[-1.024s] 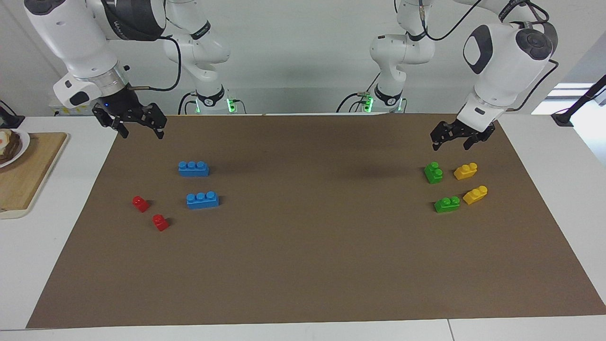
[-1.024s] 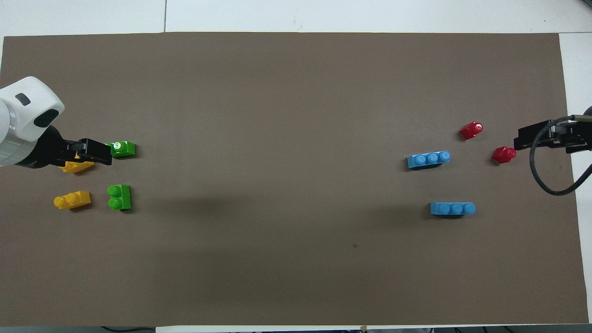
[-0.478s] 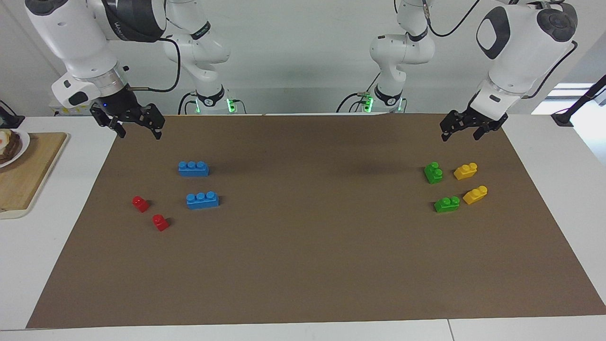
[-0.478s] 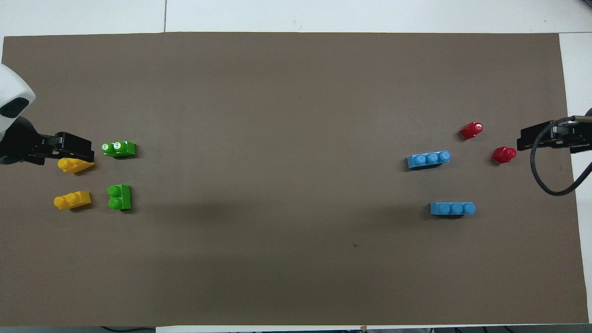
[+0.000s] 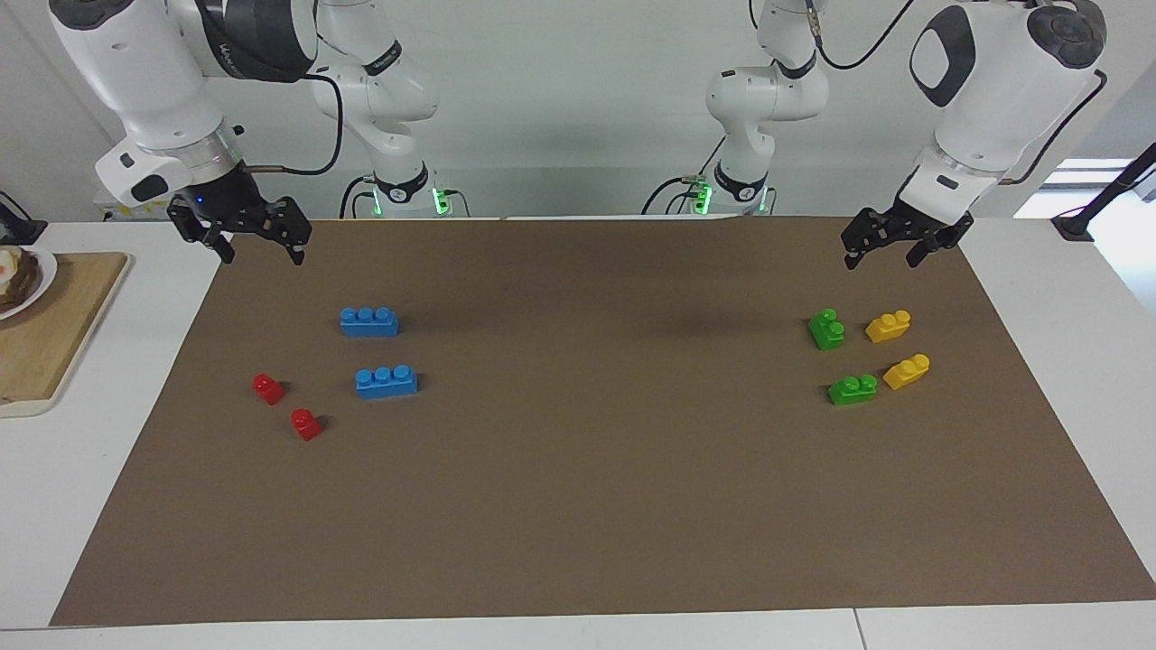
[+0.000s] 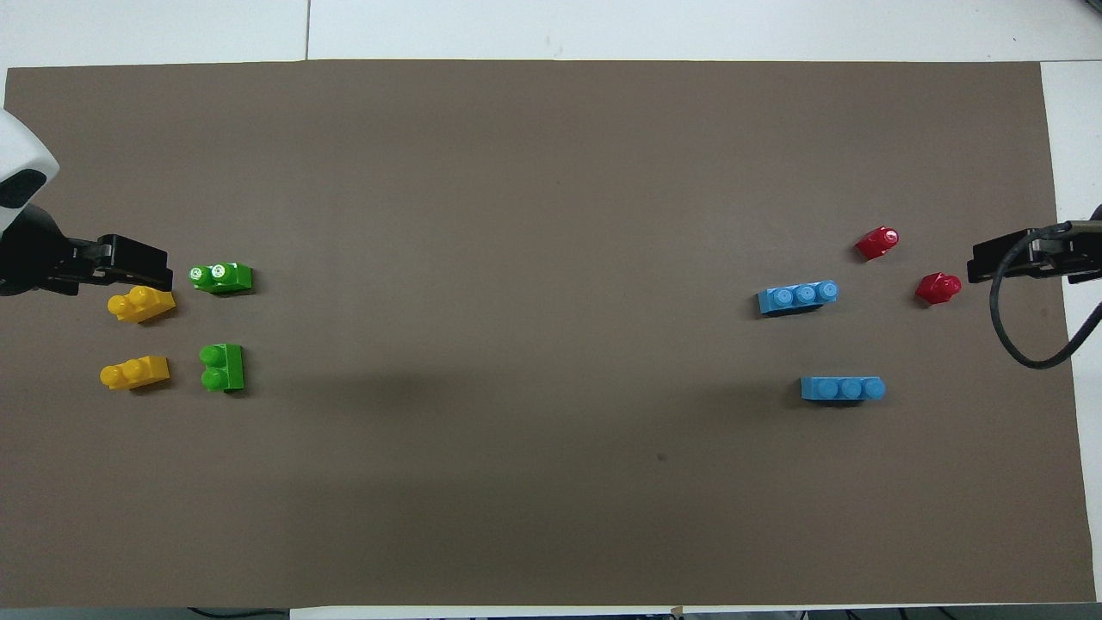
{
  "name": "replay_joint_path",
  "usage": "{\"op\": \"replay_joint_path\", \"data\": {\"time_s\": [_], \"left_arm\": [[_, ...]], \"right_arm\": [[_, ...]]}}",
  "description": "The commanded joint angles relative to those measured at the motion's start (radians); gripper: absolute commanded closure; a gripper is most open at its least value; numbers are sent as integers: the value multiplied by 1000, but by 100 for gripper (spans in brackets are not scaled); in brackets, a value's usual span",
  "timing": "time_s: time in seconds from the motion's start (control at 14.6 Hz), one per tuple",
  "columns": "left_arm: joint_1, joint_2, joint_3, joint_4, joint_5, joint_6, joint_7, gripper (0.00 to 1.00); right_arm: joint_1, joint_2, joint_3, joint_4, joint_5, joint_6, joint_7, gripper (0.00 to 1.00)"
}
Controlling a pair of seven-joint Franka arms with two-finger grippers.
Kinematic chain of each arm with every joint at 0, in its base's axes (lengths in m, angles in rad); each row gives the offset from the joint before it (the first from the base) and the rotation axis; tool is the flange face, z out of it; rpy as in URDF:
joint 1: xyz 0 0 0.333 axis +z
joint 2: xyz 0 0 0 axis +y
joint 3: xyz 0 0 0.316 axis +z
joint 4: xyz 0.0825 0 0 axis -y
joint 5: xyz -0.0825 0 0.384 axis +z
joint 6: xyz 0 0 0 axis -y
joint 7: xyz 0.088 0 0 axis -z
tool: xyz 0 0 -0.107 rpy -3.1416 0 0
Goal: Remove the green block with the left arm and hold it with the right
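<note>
Two green blocks lie on the brown mat near the left arm's end of the tabletop, both loose and apart from everything else. The nearer green block [image 5: 827, 329] sits closer to the robots' edge, with a yellow brick [image 5: 889, 326] just beside it toward the end of the tabletop. The second green block [image 5: 853, 389] lies farther from the robots, also paired with a yellow brick [image 5: 907, 371]. Neither green block is joined to another brick, so the removal probably amounts to lifting one clear of the cluster.

The left hand [image 5: 880, 248] hangs in the air over the mat at the left arm's end, about midway between the robots' edge and the far edge, above the cluster and touching nothing. Its fingers stand apart and hold nothing. That spot suits a descent onto either green block, though which green block it will take cannot be told.

The right hand [image 5: 257, 242] hangs over the right arm's end of the mat, about midway between the robots' edge and the far edge, fingers spread and empty, waiting. It is well apart from the blue bricks [image 5: 369, 321] and red bricks [image 5: 268, 388] at that end, likely parked to receive the block later.
</note>
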Motion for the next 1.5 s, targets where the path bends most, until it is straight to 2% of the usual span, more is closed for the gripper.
{"op": "replay_joint_path", "data": {"time_s": [0.0, 0.68, 0.96, 1.43], "left_arm": [[20, 20, -13, 56, 8, -50, 8, 0], [44, 8, -14, 24, 57, -48, 14, 0], [47, 44, -20, 125, 57, -103, 16, 0], [44, 43, -22, 106, 49, -64, 13, 0]], "right_arm": [[-9, -13, 7, -7, -19, -13, -24, 0], [-9, -13, 7, -7, -16, -12, -25, 0], [-9, -13, 5, -7, -14, -9, -24, 0], [-9, -13, 7, -9, -14, -1, -24, 0]]}}
